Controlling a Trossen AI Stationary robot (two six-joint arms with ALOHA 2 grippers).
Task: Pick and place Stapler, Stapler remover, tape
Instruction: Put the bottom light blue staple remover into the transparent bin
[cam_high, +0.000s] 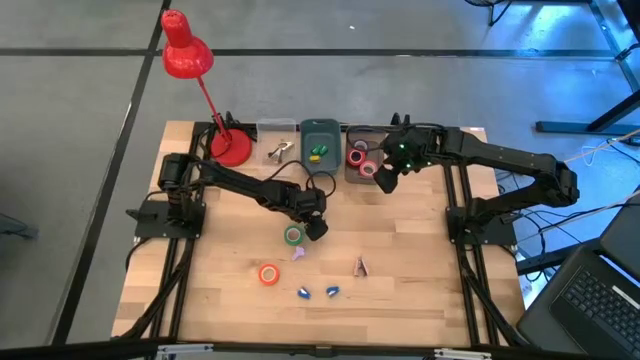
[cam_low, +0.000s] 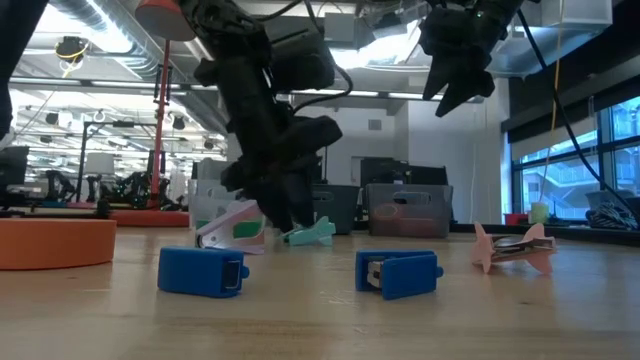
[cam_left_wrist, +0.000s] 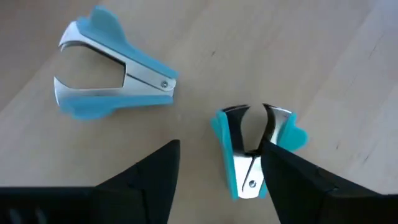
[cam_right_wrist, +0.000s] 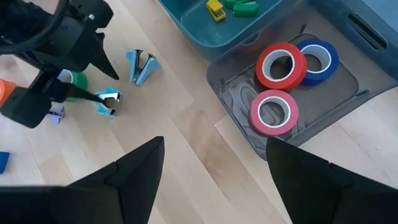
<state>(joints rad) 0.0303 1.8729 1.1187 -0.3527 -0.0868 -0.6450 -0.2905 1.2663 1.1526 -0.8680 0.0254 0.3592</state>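
Observation:
Two teal staple removers lie on the wooden table. One (cam_left_wrist: 252, 149) lies between the fingers of my open left gripper (cam_left_wrist: 222, 148), which points down at it near the table's middle (cam_high: 316, 228). The other (cam_left_wrist: 115, 71) lies a little apart. A green tape (cam_high: 293, 236) lies beside that gripper and an orange tape (cam_high: 268, 273) nearer the front. Two blue staplers (cam_low: 203, 270) (cam_low: 400, 273) and a pink staple remover (cam_high: 360, 265) lie toward the front edge. My right gripper (cam_right_wrist: 216, 142) hangs open, high above the grey bin (cam_high: 362, 175). My left gripper comes from above with one finger on either side of the teal staple remover, which lies flat on the table. One finger (cam_left_wrist: 283, 168) stands right against the remover's side handle (cam_left_wrist: 292, 135). I cannot tell whether it touches. The other finger is clear of it.
The grey bin (cam_right_wrist: 249, 146) holds two red tapes (cam_right_wrist: 281, 64) (cam_right_wrist: 273, 112) and a blue one (cam_right_wrist: 317, 57). A teal bin (cam_high: 320, 133) and a clear bin (cam_high: 275, 130) stand beside it at the back. A red lamp (cam_high: 185, 55) stands back left.

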